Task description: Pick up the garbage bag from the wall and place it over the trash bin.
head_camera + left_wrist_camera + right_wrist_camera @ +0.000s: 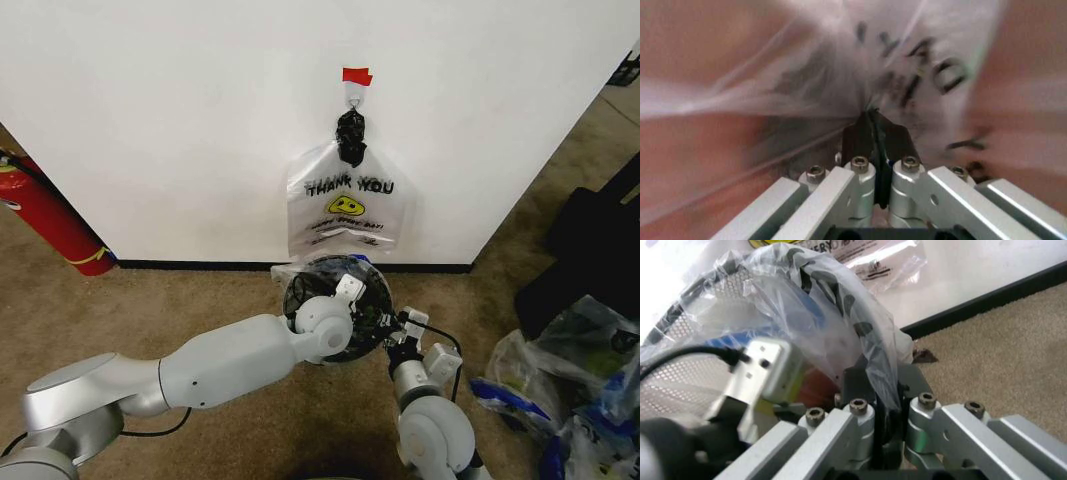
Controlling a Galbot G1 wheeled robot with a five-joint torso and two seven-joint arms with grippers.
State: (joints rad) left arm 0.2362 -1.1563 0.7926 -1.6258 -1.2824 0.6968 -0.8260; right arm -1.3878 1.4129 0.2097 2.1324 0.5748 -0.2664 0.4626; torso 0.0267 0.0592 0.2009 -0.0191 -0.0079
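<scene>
The garbage bag (820,305) is a thin translucent film with black lettering, draped over the mouth of the trash bin (335,300), a round black mesh basket standing on the carpet by the wall. My left gripper (870,117) is shut on a fold of the bag (907,60); in the head view it sits over the bin's top (350,290). My right gripper (871,367) is shut on the film at the bin's right rim (400,335). The mesh wall (680,385) shows through the plastic.
A matching flat bag with a black knotted top (345,205) hangs on the wall from a hook under red tape (356,76), just behind the bin. A red fire extinguisher (55,225) leans at the left. Stuffed clear bags (570,380) and a black case (590,240) crowd the right.
</scene>
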